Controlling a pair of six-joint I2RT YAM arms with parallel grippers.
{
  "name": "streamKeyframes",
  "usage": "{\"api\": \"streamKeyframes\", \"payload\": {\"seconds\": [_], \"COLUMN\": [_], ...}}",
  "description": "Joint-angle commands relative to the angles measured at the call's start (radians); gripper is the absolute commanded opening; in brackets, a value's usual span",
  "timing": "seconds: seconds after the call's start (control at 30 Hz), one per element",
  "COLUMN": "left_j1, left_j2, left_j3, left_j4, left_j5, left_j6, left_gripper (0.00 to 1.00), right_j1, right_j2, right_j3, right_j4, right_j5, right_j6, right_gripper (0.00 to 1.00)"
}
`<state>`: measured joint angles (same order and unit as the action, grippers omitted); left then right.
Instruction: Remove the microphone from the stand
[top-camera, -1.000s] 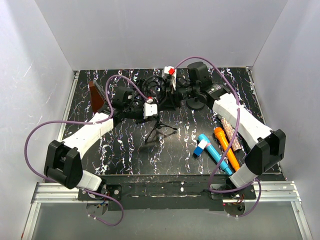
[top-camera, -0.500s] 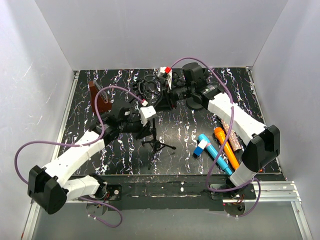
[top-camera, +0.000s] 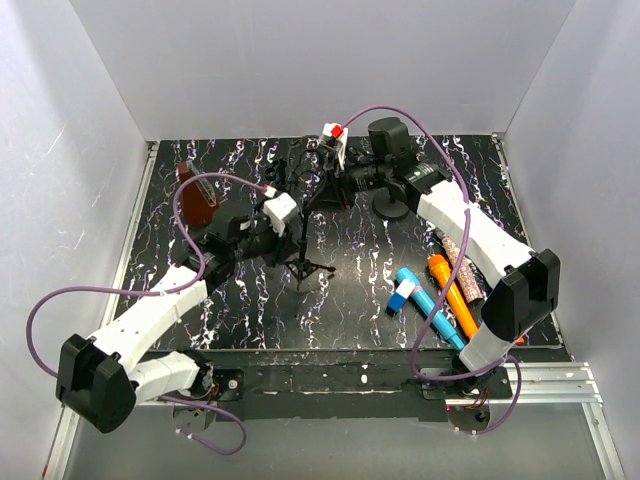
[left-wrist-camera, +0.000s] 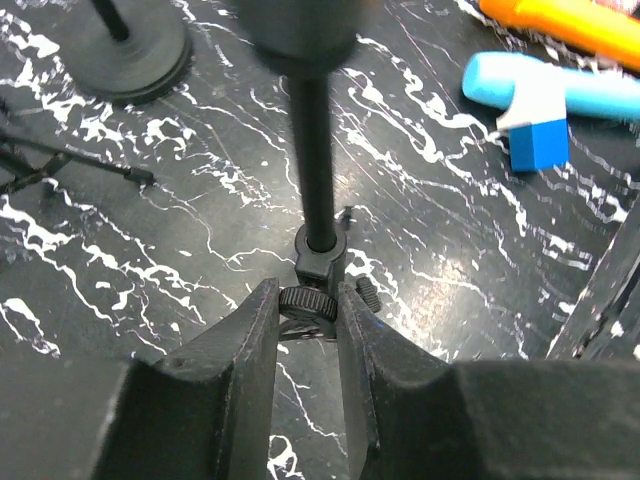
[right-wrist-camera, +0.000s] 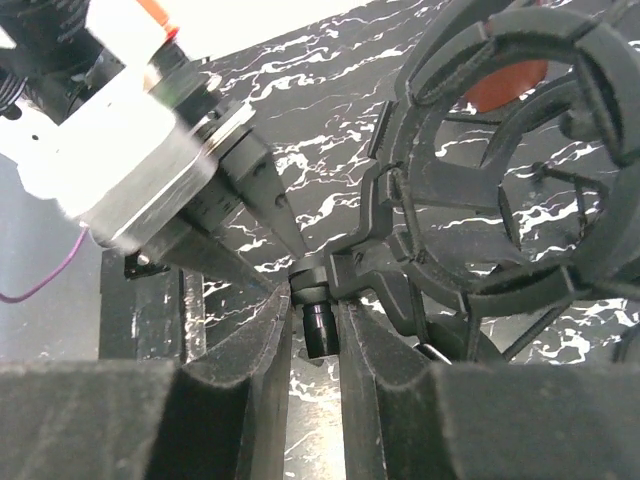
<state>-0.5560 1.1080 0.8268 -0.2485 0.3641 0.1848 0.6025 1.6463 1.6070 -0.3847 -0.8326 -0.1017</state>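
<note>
A black tripod stand (top-camera: 306, 262) stands mid-table, its thin pole (left-wrist-camera: 316, 150) rising to a black shock-mount cage (right-wrist-camera: 510, 170). In the left wrist view a dark round body (left-wrist-camera: 305, 25) tops the pole; whether it is the microphone I cannot tell. My left gripper (top-camera: 296, 232) is shut on the pole's knurled knob (left-wrist-camera: 308, 301), low on the stand. My right gripper (top-camera: 320, 185) is shut on the short black post (right-wrist-camera: 320, 325) under the cage's bracket. Both sets of fingers sit close together, the left gripper's white camera block (right-wrist-camera: 120, 150) filling the right wrist view's left side.
A blue handheld mic (top-camera: 425, 300), an orange one (top-camera: 452, 298) and a speckled tube (top-camera: 462, 265) lie at the right. A second stand with a round base (top-camera: 390, 208) sits behind. A brown block (top-camera: 198, 195) stands at the far left. White walls enclose the table.
The right gripper's jaws have shut on the post under the cage. The left arm has swung left, still holding the stand, whose tripod shifted slightly on the table.
</note>
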Motion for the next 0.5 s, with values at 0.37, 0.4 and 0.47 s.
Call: {"api": "streamKeyframes", "payload": {"seconds": [0.37, 0.4, 0.47], "left_j1": [0.218, 0.226, 0.243], "left_j2": [0.111, 0.121, 0.145], "left_j3": [0.113, 0.12, 0.127], "left_j4": [0.049, 0.038, 0.025], "left_j5": [0.309, 0.344, 0.404], "left_j6": [-0.422, -0.435, -0.446], "left_gripper": [0.0, 0.0, 0.0], "right_j1": [-0.02, -0.02, -0.018], "right_j2": [-0.005, -0.006, -0.011], "right_j3": [-0.004, -0.002, -0.005], "right_j4": [0.069, 0.067, 0.072], "right_j5": [-0.026, -0.029, -0.039], "right_j6": [-0.108, -0.127, -0.156], "right_gripper": [0.01, 0.01, 0.01]}}
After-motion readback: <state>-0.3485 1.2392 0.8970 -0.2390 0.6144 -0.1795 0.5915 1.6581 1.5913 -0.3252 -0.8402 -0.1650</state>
